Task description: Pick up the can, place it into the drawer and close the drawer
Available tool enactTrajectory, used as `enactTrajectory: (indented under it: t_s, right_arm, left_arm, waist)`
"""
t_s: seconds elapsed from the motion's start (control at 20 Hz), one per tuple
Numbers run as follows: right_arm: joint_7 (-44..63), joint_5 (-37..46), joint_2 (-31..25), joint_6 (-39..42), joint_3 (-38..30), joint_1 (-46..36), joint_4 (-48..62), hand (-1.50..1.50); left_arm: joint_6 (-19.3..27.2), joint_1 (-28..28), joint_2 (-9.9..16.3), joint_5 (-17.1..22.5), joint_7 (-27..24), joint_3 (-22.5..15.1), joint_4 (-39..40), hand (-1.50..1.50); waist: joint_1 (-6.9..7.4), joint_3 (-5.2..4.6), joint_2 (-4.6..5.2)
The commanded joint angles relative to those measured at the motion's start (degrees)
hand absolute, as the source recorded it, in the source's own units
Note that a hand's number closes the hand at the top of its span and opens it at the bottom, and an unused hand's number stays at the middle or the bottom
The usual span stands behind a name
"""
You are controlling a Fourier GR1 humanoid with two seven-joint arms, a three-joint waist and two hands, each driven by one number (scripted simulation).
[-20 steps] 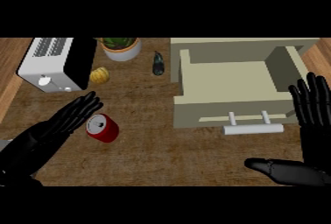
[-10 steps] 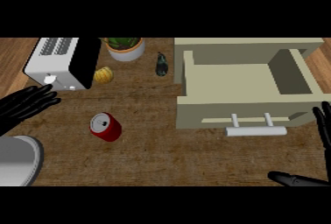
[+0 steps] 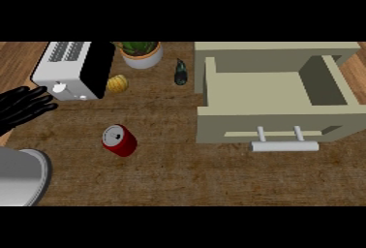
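While left hand (image 3: pixel 25 107) hovers upper-left, can (image 3: pixel 119 140) lies apart, lower-right.

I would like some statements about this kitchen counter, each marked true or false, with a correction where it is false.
1. The red can lies on its side on the counter. True.
2. The drawer is closed. False: it is pulled open, and its inside shows with nothing in it.
3. The left hand holds the can. False: the hand is at the view's left edge, apart from the can, its fingers relaxed.
4. A potted plant stands to the right of the toaster. True.
5. The right hand rests on the drawer handle. False: the right hand is not in view, and nothing touches the handle.
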Motion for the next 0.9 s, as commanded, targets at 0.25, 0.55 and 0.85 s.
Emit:
enactTrajectory:
  t_s: [0.25, 0.55, 0.85]
  right_arm:
    - [-2.5, -3.2, 0.6, 5.2, -2.0, 5.3, -2.4, -1.50]
    - [-3.0, -6.5, -0.8, 7.9, -6.3, 6.4, -0.9, -1.50]
    - [-3.5, -7.8, -0.4, 10.5, -9.0, 7.6, -1.1, -1.50]
  left_arm:
    - [3.5, -4.0, 5.4, 14.8, 10.3, -3.8, 8.3, -1.50]
    - [5.9, -3.5, 2.8, 16.2, 14.6, -6.0, 6.8, -1.50]
    - [8.6, -6.0, -1.7, 14.7, 18.3, -7.6, 7.3, -1.50]
  waist:
    - [-0.77, -0.43, 0.50]
    - [-0.60, -0.44, 0.53]
    - [-0.14, -0.46, 0.41]
